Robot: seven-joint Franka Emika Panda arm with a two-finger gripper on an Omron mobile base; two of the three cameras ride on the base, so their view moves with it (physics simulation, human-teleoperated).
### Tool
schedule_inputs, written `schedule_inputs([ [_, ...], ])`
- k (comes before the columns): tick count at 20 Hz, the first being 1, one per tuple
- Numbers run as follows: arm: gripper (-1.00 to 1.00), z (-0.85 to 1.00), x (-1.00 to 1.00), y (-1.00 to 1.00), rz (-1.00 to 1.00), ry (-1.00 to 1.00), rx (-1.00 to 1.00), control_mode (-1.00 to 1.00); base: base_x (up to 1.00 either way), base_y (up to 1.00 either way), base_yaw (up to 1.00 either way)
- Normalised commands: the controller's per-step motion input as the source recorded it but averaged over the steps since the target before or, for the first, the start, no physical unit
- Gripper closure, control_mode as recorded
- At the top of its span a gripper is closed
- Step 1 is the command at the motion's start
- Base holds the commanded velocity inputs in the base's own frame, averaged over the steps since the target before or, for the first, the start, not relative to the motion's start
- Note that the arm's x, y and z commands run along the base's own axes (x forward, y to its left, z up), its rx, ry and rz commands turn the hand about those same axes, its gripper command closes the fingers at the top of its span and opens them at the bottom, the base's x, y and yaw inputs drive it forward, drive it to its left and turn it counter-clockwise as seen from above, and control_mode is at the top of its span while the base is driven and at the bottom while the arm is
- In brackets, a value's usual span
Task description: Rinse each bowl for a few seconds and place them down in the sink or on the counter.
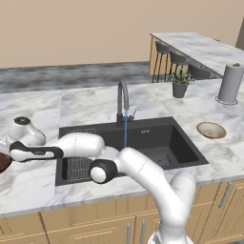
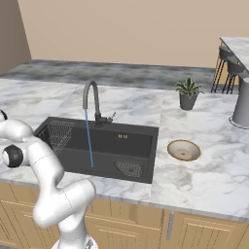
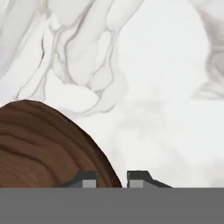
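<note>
The gripper (image 3: 108,177) is pinching the near rim of the wooden bowl (image 3: 43,144), jaws clamped together on its edge, out on the bench (image 3: 166,109) left of the sink (image 1: 143,138). Stiff, wide and probably smooth, so it's likely to tilt in this edge grip.

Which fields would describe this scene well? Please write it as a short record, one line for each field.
tap: grey arched tap, water running into the sink
brown bowl: wood-grained bowl on the counter left of the sink
tan bowl: on the counter right of the sink
gripper: at the brown bowl's rim, fingers close together on either side of it
rack: wire rack in the sink's left end
other: plant pot behind the tan bowl
</note>
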Motion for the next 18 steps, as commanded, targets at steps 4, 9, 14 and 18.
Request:
schedule_inputs([
  [4, 1.00, 0.00, 0.00, -0.17, -0.03, 0.00, 0.07, -1.00, 0.00, 0.00, 0.00],
  [9, 1.00, 0.06, -0.11, -0.36, -0.09, 0.00, 0.09, -1.00, 0.00, 0.00, 0.00],
  [14, 1.00, 0.08, -0.23, -0.44, -0.24, 0.00, 0.02, -1.00, 0.00, 0.00, 0.00],
  [18, 1.00, 0.22, -0.17, -0.42, -0.30, 0.00, 0.01, -1.00, 0.00, 0.00, 0.00],
])
